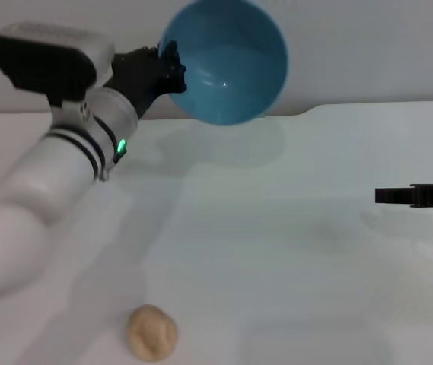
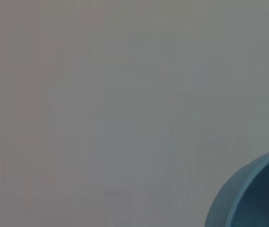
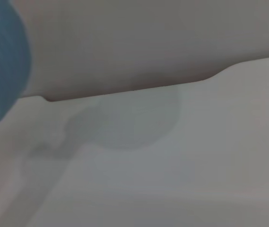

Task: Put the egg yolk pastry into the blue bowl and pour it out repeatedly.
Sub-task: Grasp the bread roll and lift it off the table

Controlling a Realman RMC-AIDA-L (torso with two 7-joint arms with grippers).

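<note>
Looking from the head view first, the left gripper (image 1: 169, 70) is up high at about 11 o'clock, pinching the rim of the blue bowl (image 1: 227, 61). That bowl is lifted off the white table (image 1: 300, 228) and tipped so its open mouth faces us, and nothing is inside it. Down at 7 o'clock the egg yolk pastry (image 1: 152, 332) lies by itself on the table, well apart from the bowl. Over at 3 o'clock the right gripper (image 1: 416, 196) pokes in from the edge; I cannot tell if it is wide or narrow.

Next, the left wrist view shows only a bit of the blue bowl's rim (image 2: 247, 198) against a plain wall.

Last, the right wrist view shows a blurry blue edge of the bowl (image 3: 2, 61) and its shadow on the table (image 3: 210, 165).

The pastry looks soft, light and a little dented, so I think it wants a gentle squeeze on its round sides, not a hard one.
</note>
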